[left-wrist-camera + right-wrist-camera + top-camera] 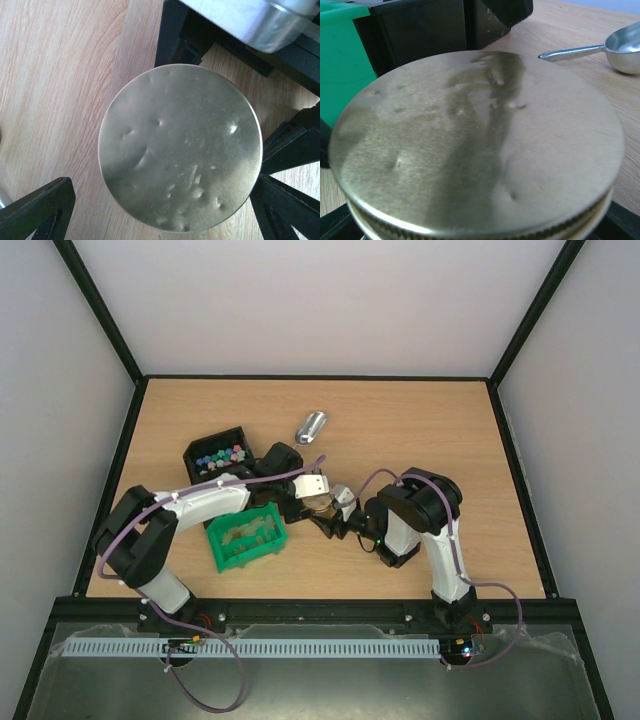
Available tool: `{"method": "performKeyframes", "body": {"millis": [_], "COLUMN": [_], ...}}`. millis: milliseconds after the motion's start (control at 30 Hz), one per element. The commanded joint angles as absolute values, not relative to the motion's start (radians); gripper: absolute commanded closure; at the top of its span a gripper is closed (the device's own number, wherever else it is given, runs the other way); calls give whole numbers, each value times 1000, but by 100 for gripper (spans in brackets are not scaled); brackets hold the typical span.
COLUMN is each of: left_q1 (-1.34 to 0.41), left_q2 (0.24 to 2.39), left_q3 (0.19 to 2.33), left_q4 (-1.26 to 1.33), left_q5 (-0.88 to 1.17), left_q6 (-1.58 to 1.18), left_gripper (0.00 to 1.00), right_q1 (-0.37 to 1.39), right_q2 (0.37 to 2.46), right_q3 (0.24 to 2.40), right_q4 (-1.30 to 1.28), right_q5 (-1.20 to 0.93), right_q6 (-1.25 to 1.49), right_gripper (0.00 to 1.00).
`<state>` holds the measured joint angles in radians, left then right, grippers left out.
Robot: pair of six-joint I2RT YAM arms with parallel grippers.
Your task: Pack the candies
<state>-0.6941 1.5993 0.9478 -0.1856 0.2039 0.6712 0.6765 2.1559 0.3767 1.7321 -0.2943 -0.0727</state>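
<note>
In the overhead view the far left is the black square bin (205, 452), hard plastic, with the bright candies (222, 455) inside: tiny blue, pink and green specks. Just below it in the frame is the green slotted crate (222, 550), with the pale candies (247, 532) in a yellowish heap inside. So all the sweets I can see are in those two tubs.

Next over, towards the upper middle, the metal scoop (311, 426) lies on the wood-grain table (430, 430). It's shiny, with a rounded bowl and a thin flat handle, its end close beside the left gripper.

Centre frame is where the arms meet, over a round gold lid (180, 147). It's matte brushed metal with little dents all over and a fine ribbed rim. What it's screwed onto is mostly hidden.

The left gripper (162, 184) has its black fingers (37, 210) spread wide, one on each side of the lid, with bare table showing between the left finger and the rim.

The right gripper (335, 512) comes in from the right, low at the lid. Its own camera is filled by the lid, so I honestly can't tell if it's clamped or loose.
</note>
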Motion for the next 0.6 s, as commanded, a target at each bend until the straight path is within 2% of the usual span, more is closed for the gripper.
{"method": "performKeyframes", "body": {"millis": [0, 567], "left_q1": [-699, -543], "left_q2": [1619, 1628], "left_q3": [946, 961], "left_q4": [-131, -192], "left_q5": [152, 266], "left_q6": [652, 674], "left_gripper": [1, 1], "right_q1": [698, 704], "right_q2": [2219, 2221], "right_q3": [335, 332], "right_q4": [1901, 1901], "right_q5": [-360, -365], "right_q6": [-22, -37], "right_gripper": [22, 29]}}
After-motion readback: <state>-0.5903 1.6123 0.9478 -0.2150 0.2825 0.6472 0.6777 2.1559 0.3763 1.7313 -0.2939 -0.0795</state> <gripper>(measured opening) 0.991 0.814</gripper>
